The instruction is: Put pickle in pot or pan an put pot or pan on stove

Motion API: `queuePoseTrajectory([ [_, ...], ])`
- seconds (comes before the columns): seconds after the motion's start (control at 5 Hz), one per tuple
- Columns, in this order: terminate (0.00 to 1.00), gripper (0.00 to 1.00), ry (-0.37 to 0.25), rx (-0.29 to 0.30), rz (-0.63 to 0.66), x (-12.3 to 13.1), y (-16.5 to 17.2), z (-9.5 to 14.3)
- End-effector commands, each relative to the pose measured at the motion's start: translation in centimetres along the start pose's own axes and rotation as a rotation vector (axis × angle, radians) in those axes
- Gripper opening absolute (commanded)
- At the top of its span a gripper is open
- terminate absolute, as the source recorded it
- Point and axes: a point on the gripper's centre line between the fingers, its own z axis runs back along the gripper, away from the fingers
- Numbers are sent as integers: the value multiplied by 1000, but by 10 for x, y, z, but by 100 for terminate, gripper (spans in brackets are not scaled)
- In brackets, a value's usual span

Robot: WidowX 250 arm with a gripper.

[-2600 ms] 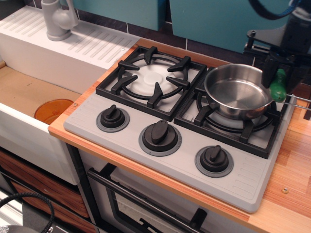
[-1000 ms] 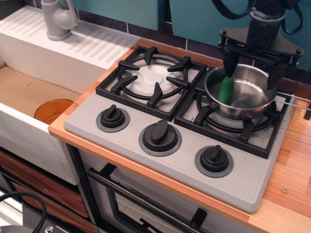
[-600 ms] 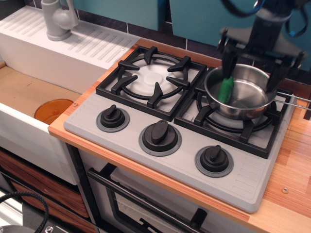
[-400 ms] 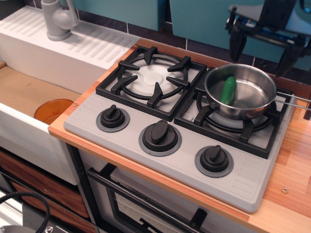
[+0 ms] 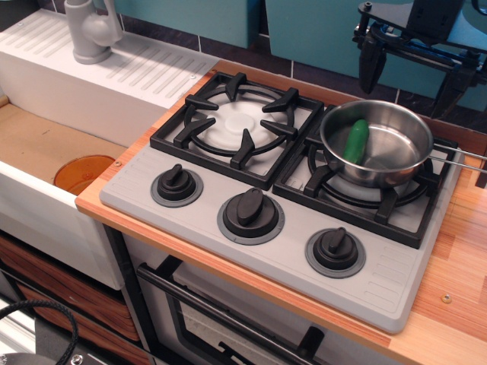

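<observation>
The green pickle [image 5: 355, 141] lies inside the shiny steel pan [image 5: 396, 163], against its left wall. The pan sits on the right burner grate of the grey stove [image 5: 289, 251], its wire handle pointing right. My gripper [image 5: 412, 79] hangs open and empty above the pan's back rim, fingers spread wide; its left finger [image 5: 370, 67] and right finger [image 5: 457, 85] are clear of the pan.
The left burner grate [image 5: 240, 125] is bare. Three black knobs [image 5: 251, 207] line the stove front. A white sink [image 5: 46, 152] at left holds an orange disc [image 5: 82, 173], with a grey faucet [image 5: 91, 30] behind. Wooden counter [image 5: 456, 289] runs along the right.
My gripper carried the pickle from the pan's right side into the pan, let it go and rose. The pickle now lies loose in the pan.
</observation>
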Motion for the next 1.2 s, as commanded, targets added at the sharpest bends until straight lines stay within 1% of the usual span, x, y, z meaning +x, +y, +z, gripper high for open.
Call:
queuePoseTrajectory([
  [0.0, 0, 100, -116, 21, -8, 6, 0, 19],
  [0.2, 0, 100, -138, 32, -42, 25, 18, 14],
  [0.4, 0, 100, -150, 26, -61, 43, 31, 9],
  [0.6, 0, 100, -168, 33, -78, 51, 44, 5],
  [0.8, 0, 100, -179, 35, -91, 53, 58, -5],
  [1.0, 0, 100, -184, 26, -92, 50, 67, -13],
])
